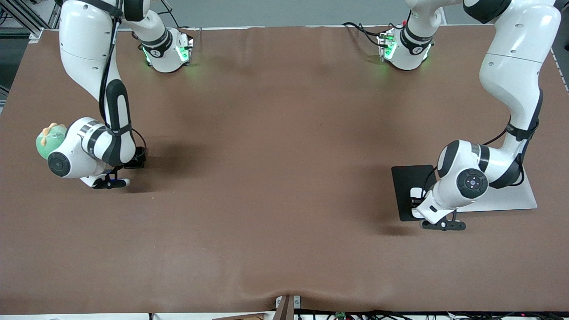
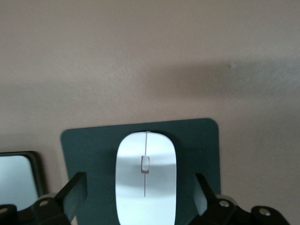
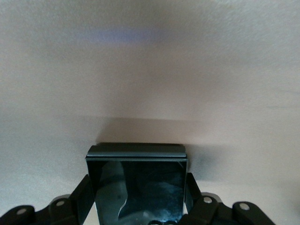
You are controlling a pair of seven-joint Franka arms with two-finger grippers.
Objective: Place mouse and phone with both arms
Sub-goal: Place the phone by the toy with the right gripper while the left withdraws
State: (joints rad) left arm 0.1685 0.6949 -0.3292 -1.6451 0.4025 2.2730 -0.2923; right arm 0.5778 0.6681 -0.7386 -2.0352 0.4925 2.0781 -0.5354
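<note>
We see the left gripper (image 2: 140,197) low over the dark mat (image 1: 411,189) at the left arm's end of the table (image 1: 275,178), with its fingers (image 2: 75,190) spread wide on either side of the white mouse (image 2: 146,178). In the left wrist view, a clear strip of mat shows between each finger and the mouse, so the jaws are open and hold nothing. The mouse lies flat on the mat, its thin grey scroll line running down the middle of its top; in the front view only a small white part of it (image 1: 417,192) shows beside the arm's wrist. A closed silver laptop (image 1: 511,200) lies just beside the mat, partly under the left arm, and the left wrist view shows a corner of it beside the mat. At the right arm's end of the table, the right gripper (image 3: 138,192) stands low over the brown surface with its fingers (image 3: 84,192) closed against the two sides of the glossy black phone (image 3: 138,187). In the front view that phone (image 1: 137,159) shows as a small black block tucked beside the right arm's wrist. A green plush toy (image 1: 50,138) sits on the table beside that wrist.
</note>
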